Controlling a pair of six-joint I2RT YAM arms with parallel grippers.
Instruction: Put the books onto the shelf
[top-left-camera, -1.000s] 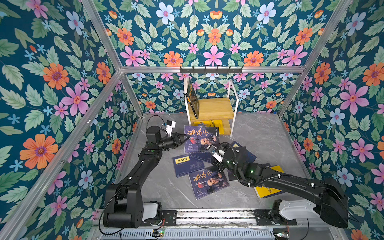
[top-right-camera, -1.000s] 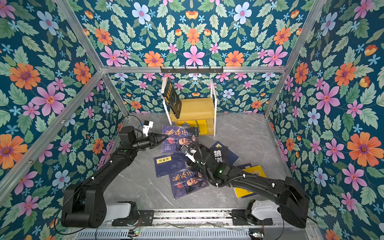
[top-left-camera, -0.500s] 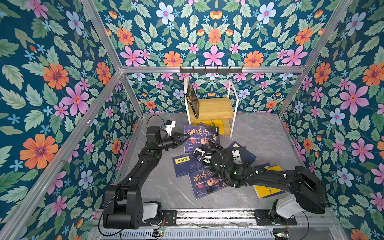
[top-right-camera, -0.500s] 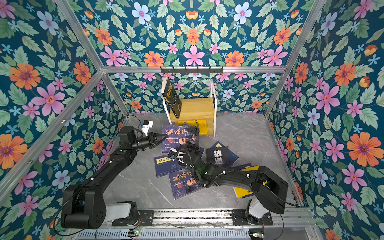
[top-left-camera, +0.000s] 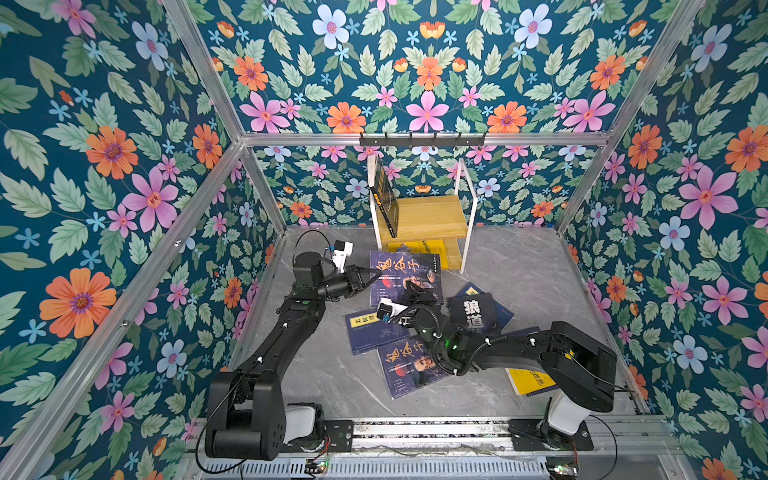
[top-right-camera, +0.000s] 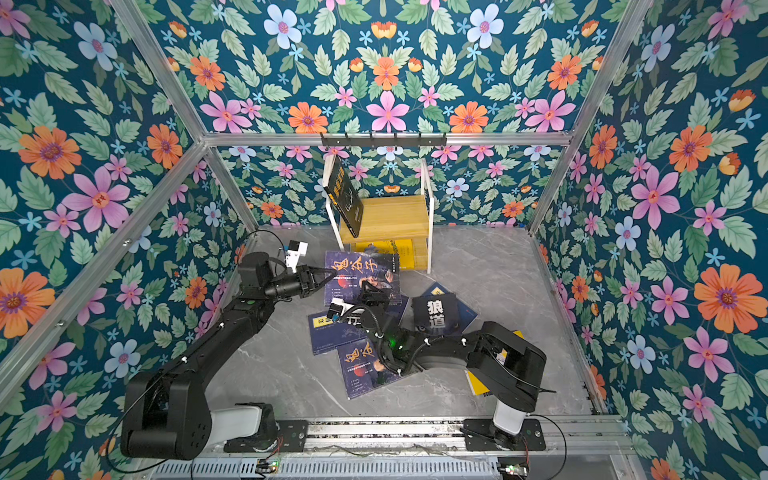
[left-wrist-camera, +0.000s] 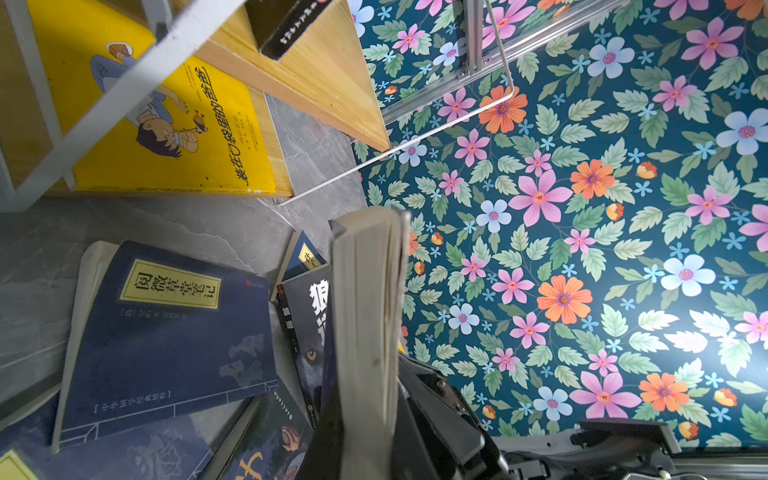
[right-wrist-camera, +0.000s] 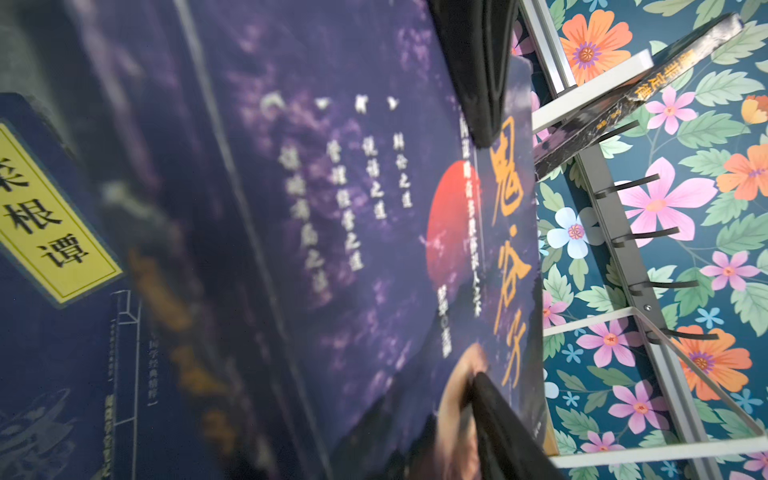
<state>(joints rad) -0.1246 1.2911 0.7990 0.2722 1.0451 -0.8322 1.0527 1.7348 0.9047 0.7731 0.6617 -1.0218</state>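
My left gripper (top-left-camera: 372, 276) (top-right-camera: 328, 274) is shut on the left edge of a dark old-man's-face book (top-left-camera: 405, 274) (top-right-camera: 361, 270), holding it raised and tilted in front of the shelf (top-left-camera: 428, 216) (top-right-camera: 395, 214). In the left wrist view its page edge (left-wrist-camera: 368, 291) stands between my fingers (left-wrist-camera: 436, 399). My right gripper (top-left-camera: 415, 291) (top-right-camera: 372, 293) is at this book's lower right corner. Both fingers show in front of the cover (right-wrist-camera: 353, 228). A black book (top-left-camera: 384, 195) leans on the top board and a yellow book (top-left-camera: 424, 251) (left-wrist-camera: 166, 124) lies on the lower one.
On the grey floor lie a navy book (top-left-camera: 374, 332) (left-wrist-camera: 166, 332), a second old-man book (top-left-camera: 409, 365), a wolf book (top-left-camera: 473, 316) (left-wrist-camera: 307, 324) and a yellow book (top-left-camera: 532, 380) under my right arm. A black hook rail (top-left-camera: 422, 139) hangs above the shelf.
My right gripper has swung left from beside the wolf book to the held book's lower right corner, and its jaws have narrowed. The left arm and its book have stayed still.
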